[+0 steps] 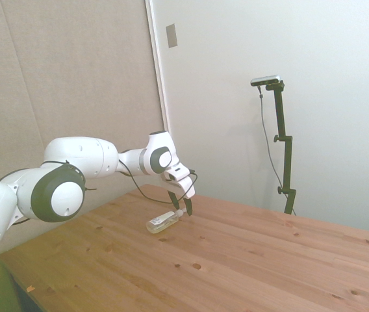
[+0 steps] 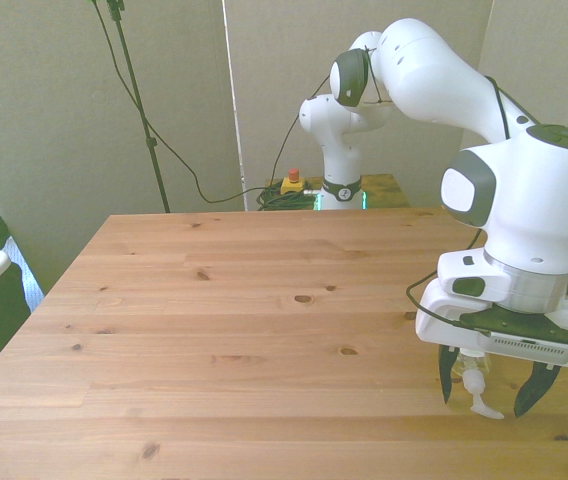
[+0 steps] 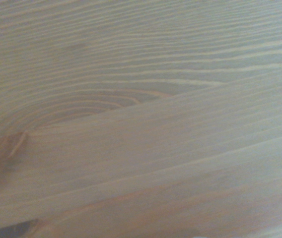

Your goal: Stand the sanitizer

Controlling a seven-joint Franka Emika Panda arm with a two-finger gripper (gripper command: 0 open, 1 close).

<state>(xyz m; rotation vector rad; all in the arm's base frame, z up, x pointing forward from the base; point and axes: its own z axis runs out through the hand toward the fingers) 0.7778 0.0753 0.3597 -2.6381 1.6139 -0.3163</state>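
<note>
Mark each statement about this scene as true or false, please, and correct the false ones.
1. The sanitizer lies on its side on the table. True.
2. The gripper is shut on the bottle's base. False: its fingers are open, either side of the nozzle end.
3. The bottle's cap is white. True.
4. The wrist view shows the bottle clearly. False: it shows only wood grain.
5. A second bottle stands on the table. False: only one is there.
</note>
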